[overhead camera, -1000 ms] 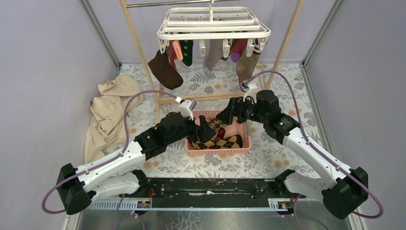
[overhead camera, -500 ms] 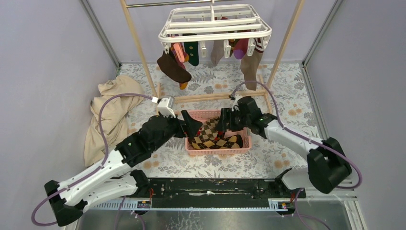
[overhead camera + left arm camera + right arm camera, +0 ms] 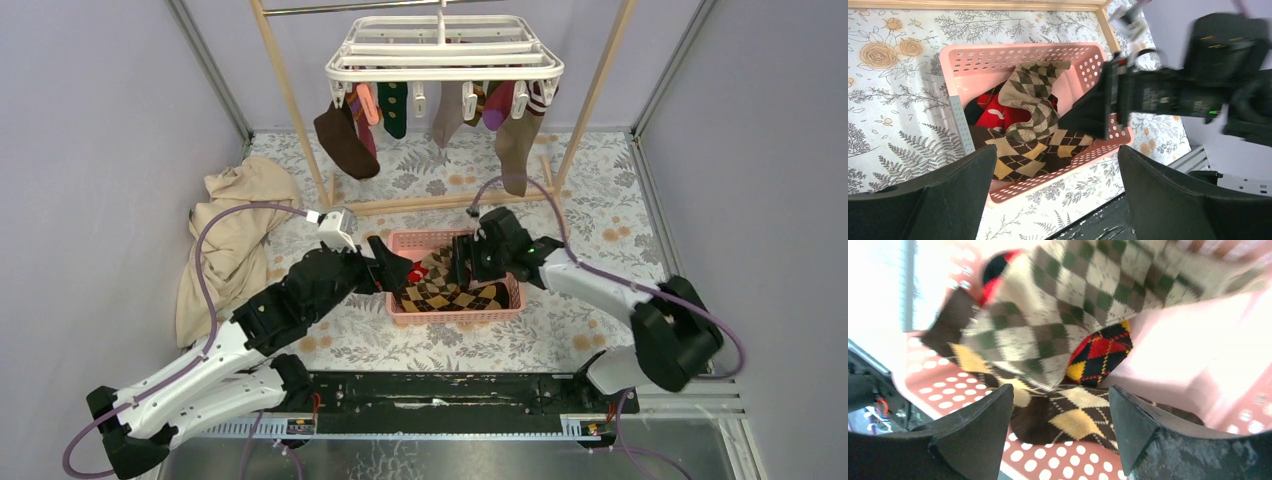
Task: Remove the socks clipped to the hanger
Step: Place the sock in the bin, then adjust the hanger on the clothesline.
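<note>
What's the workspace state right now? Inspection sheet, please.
Surface: floral cover, flat, no spills seen.
Job's things: hanger hangs in the wooden frame with several clipped socks; argyle socks lie in the pink basket.
Clutter: beige cloth heaped at the left.
Grippers: left gripper open and empty at the basket's left end; right gripper open over the basket, argyle socks between its fingers.
Cables: purple cables loop off both wrists, clear of the hanger.
Surroundings: lilac walls; nothing else seen.
</note>
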